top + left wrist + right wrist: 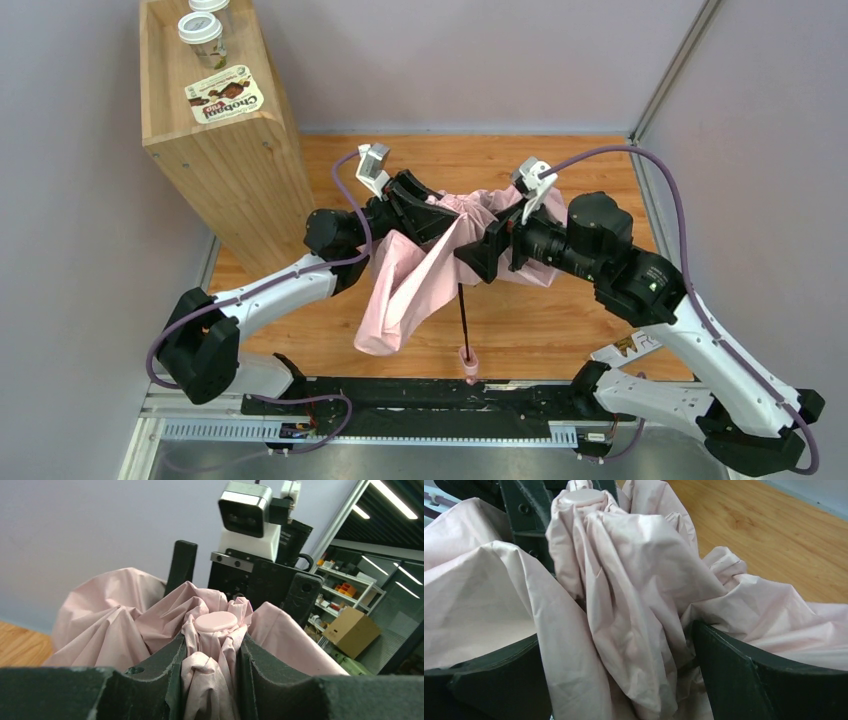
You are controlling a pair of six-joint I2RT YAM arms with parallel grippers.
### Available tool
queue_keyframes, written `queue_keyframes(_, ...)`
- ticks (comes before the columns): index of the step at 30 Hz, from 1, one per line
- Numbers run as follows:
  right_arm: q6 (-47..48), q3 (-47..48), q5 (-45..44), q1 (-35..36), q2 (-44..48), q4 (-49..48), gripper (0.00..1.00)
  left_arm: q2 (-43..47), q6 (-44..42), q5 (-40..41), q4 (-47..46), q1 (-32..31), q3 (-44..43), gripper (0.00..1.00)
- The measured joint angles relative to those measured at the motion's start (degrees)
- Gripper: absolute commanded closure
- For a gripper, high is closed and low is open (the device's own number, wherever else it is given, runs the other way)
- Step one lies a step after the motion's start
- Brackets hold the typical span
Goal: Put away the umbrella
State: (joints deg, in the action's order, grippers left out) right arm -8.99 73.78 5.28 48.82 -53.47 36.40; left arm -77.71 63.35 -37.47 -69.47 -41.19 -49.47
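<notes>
The pale pink umbrella [420,275] hangs above the wooden table as a loose, crumpled bundle between both arms. Its thin black shaft [463,315] points toward the near edge and ends in a small pink handle [467,360]. My left gripper [432,218] is shut on the gathered fabric just below the round pink top cap [216,622], with cloth squeezed between its two dark fingers [150,672]. My right gripper [487,250] faces it from the right. Its jaws stand wide open on either side of a thick fold of the umbrella [624,580], and fabric drapes over its fingers [754,680].
A tall wooden box [215,160] stands at the back left, carrying two lidded cups [203,35] and a Chobani packet [225,100]. A black rail [430,400] runs along the near edge. Grey walls close in the table at the back and on the right.
</notes>
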Motion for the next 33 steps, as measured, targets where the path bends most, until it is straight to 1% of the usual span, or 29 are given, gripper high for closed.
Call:
queue_keyframes(3, -0.1, -1.0, 4.8, -2.2, -0.9, -2.5, 0.0, -0.1, 0.0, -0.6, -0.2, -0.8, -0.5, 1.0)
queue_keyframes(8, -0.7, -1.9, 11.7, -3.0, -2.1, -6.3, 0.0, -0.5, -0.2, -1.3, -0.9, -2.3, -1.8, 1.0)
queue_keyframes(17, -5.4, -5.8, 22.5, -6.7, -3.8, -14.5, 0.0, -0.7, -1.3, -1.5, -1.2, -3.1, -2.3, 1.0)
queue_keyframes(20, -6.8, -6.4, 25.4, -7.4, -4.7, -16.5, 0.05, -1.3, -1.3, -1.5, -1.2, -3.4, -2.6, 1.0)
queue_keyframes(23, -8.4, -7.5, 28.5, -7.8, -5.1, -19.6, 0.17, -1.7, -1.3, -1.6, -1.3, -3.6, -3.3, 1.0)
queue_keyframes(24, -8.7, -7.8, 29.0, -7.8, -5.2, -20.3, 0.19, -1.9, -1.3, -1.9, -1.3, -3.7, -3.6, 1.0)
queue_keyframes(26, -9.7, -9.1, 31.0, -7.9, -5.1, -22.9, 0.32, -2.1, -1.3, -2.2, -1.2, -3.9, -3.8, 1.0)
queue_keyframes(28, -10.4, -10.2, 32.9, -8.0, -4.8, -24.9, 0.41, -2.2, -1.3, -2.3, -1.2, -4.2, -3.8, 1.0)
queue_keyframes(31, -10.6, -11.3, 34.4, -8.1, -4.3, -27.1, 0.75, -2.2, -1.1, -1.9, -1.1, -4.4, -3.9, 1.0)
queue_keyframes(32, -10.4, -11.9, 34.0, -8.6, -4.0, -27.8, 0.89, -2.2, -1.0, -0.4, -0.6, -4.2, -4.0, 1.0)
queue_keyframes(33, -10.3, -12.4, 33.7, -9.1, -3.5, -28.4, 1.0, -2.2, -0.9, 0.3, -0.4, -3.9, -4.0, 1.0)
